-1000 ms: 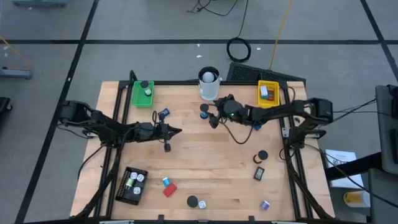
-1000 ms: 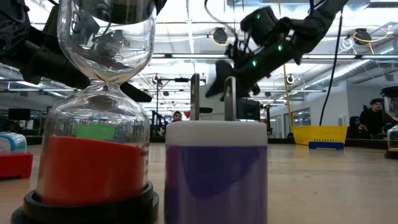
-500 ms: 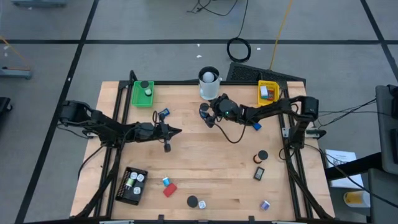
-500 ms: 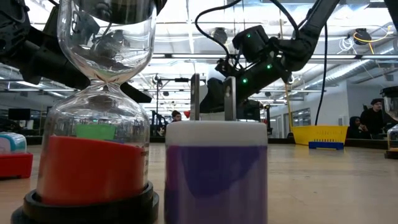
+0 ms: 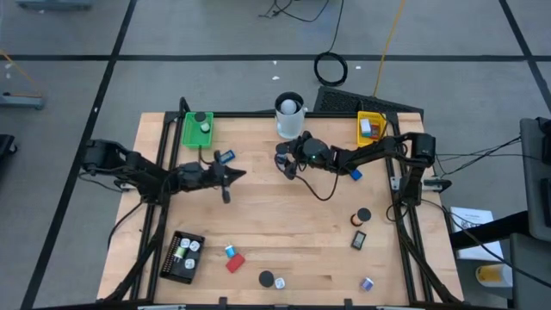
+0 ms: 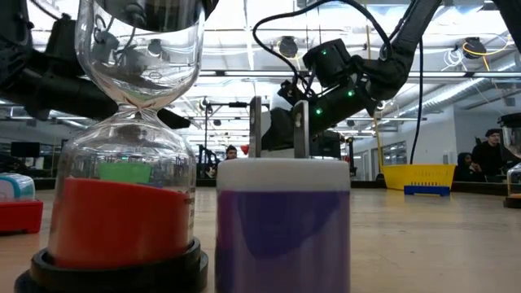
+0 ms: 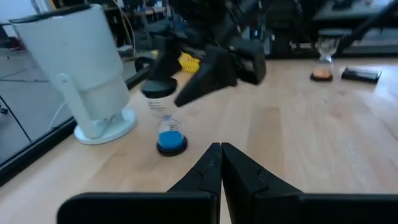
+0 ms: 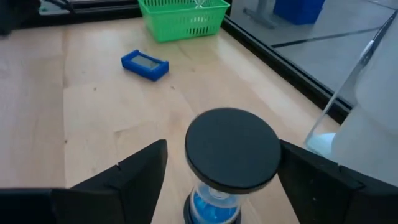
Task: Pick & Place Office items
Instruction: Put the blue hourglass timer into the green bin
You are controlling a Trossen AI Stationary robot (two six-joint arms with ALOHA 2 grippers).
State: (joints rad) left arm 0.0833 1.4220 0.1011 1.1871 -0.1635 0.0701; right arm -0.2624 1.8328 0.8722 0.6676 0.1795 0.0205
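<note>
- The right claw [image 8: 214, 180] is spread wide, its two fingers [image 8: 127, 180] standing on either side of a small blue sand timer [image 8: 231, 158] with a black cap. The timer stands upright on the counter [image 5: 293, 215] and neither finger touches it.
- Seen from above, that timer [image 5: 282, 155] stands at the far middle of the counter, just near of the tall white cup [image 5: 289, 116].
- The left claw [image 7: 221, 165] is pressed together and holds nothing. It hovers over the left half of the counter, pointing toward the timer.
- A flat blue block [image 8: 144, 65] lies beside the left claw, near of the green tray [image 8: 181, 16].
- Other office items lie scattered along the near edge: a red block [image 5: 235, 263], a black cap [image 5: 267, 279], and an orange sand timer [image 5: 355, 220] to the right.
</note>
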